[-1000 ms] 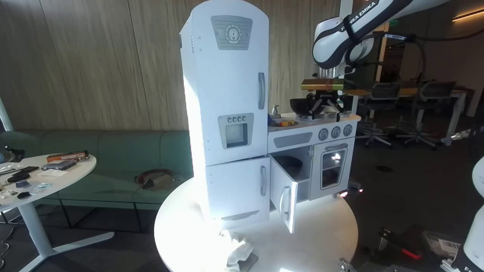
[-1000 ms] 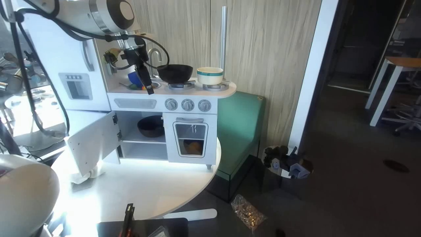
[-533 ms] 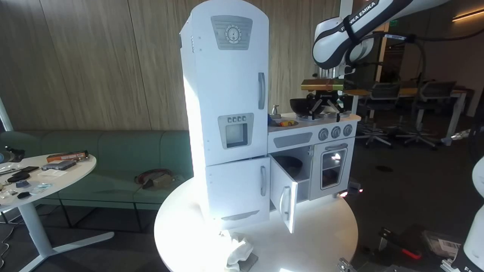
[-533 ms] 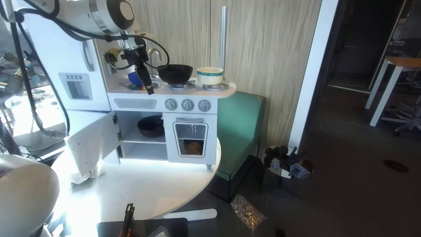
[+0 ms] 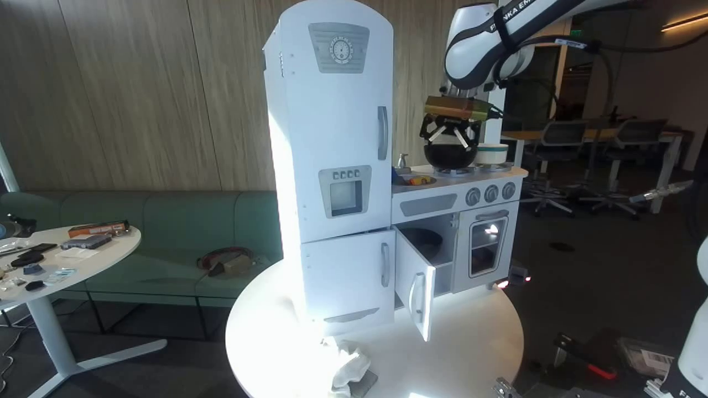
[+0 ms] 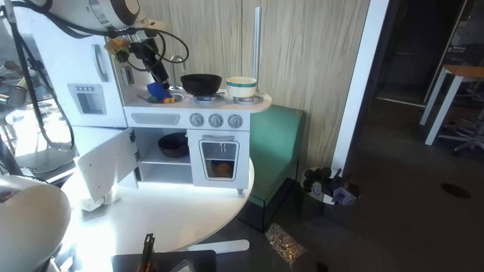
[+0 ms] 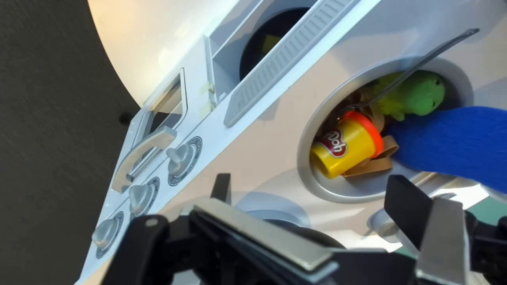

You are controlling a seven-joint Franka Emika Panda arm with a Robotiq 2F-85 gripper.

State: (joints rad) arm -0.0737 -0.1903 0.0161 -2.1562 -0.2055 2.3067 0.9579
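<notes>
Wall: pale wood panelling (image 5: 138,99) behind a long green bench (image 5: 188,226).
Round table (image 5: 470,331): white, bearing a toy kitchen (image 6: 184,122) with a tall fridge (image 5: 343,138); a crumpled white cloth (image 5: 351,365) lies in front.
Gripper (image 7: 311,194): tilted downward above the counter (image 7: 261,158), its fingers (image 7: 408,209) spread wide apart, near the sink (image 7: 364,184) and the black wok (image 6: 201,84) — in an exterior view one fingertip shows just beside the blue object (image 6: 157,90), though whether they touch I cannot tell.
Play-Doh tub (image 7: 344,144): yellow, orange lid on, lying tipped in the sink against a brown strip (image 7: 372,165).
Neighbours: a green toy (image 7: 420,95) sits near it, crossed by a grey utensil (image 7: 443,49) whose handle juts past the rim; the blue object leans partly over the edge.
Burners (image 6: 208,99): the wok upright on one, a cream pot (image 6: 242,88) with a green band on another.
Cabinet door (image 6: 107,162): swung open — a dark bowl (image 6: 174,144) rests on the shelf (image 6: 151,156) inside; the oven door (image 6: 219,153) is closed.
</notes>
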